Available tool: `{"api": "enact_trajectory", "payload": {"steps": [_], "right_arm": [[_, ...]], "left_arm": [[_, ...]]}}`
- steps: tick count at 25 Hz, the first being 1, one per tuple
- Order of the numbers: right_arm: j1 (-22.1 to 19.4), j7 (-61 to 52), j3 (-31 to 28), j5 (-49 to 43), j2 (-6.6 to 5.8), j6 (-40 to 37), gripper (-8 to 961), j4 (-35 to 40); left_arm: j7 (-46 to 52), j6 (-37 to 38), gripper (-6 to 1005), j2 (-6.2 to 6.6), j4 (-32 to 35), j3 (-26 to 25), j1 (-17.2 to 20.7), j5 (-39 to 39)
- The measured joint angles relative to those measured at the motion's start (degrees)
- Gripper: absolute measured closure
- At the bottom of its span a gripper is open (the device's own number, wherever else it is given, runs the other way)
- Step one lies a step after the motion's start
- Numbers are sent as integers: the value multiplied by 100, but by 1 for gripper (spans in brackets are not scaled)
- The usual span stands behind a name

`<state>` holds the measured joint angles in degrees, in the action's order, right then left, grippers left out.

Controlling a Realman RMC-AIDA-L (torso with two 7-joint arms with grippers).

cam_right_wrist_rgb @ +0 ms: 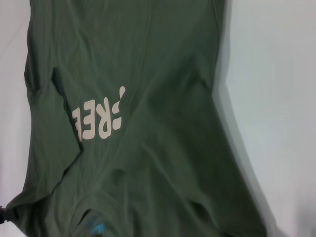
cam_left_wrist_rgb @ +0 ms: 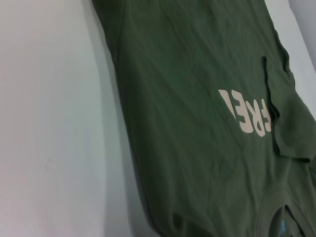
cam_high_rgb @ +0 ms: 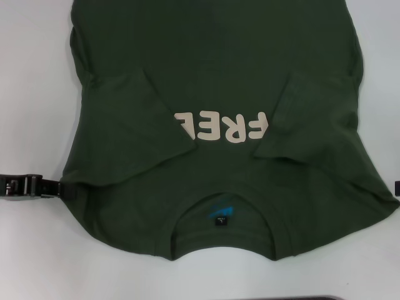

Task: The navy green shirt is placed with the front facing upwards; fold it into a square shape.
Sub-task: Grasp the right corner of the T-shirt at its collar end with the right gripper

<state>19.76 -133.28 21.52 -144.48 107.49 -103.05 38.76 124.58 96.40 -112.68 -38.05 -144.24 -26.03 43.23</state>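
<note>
The navy green shirt (cam_high_rgb: pixel 212 94) lies front-up across the middle of the white table (cam_high_rgb: pixel 31 94), its collar (cam_high_rgb: pixel 226 232) toward the near edge and its hem running off past the far edge of the head view. Both sleeves are already turned inward: the left sleeve flap (cam_high_rgb: pixel 137 119) and the right sleeve flap (cam_high_rgb: pixel 312 115) each cover an end of the cream lettering (cam_high_rgb: pixel 222 127), so only part of the word shows. The blue inner label (cam_high_rgb: pixel 220 211) sits inside the neck opening.

The left gripper (cam_high_rgb: pixel 60 187) is at the shirt's left shoulder edge, near the table's left side, its dark fingers closed on the fabric. Of the right gripper only a dark sliver shows at the right edge of the head view (cam_high_rgb: pixel 397 189), beside the right shoulder, and its finger state cannot be told.

The likely risks lie in the next fold. If one gripper catches only the top layer, the tucked sleeve flaps could slide out. If the two arms lift unevenly, the shoulder line would skew and the fold would come out as a slanted shape, not a square. The soft cotton may also bunch near the collar, where ripples already show in the right wrist view (cam_right_wrist_rgb: pixel 123 173).
</note>
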Motion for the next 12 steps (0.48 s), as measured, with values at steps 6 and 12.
{"api": "enact_trajectory", "payload": {"steps": [6,12], "right_arm": [[32,-31,30,-1,3,66,74,0],[82,-53,145,-1,38,122,74,0]], "left_arm": [[9,-15,964,0,7,0,-16,2],[20,-23,964,0,1,1,-53,-3]]}}
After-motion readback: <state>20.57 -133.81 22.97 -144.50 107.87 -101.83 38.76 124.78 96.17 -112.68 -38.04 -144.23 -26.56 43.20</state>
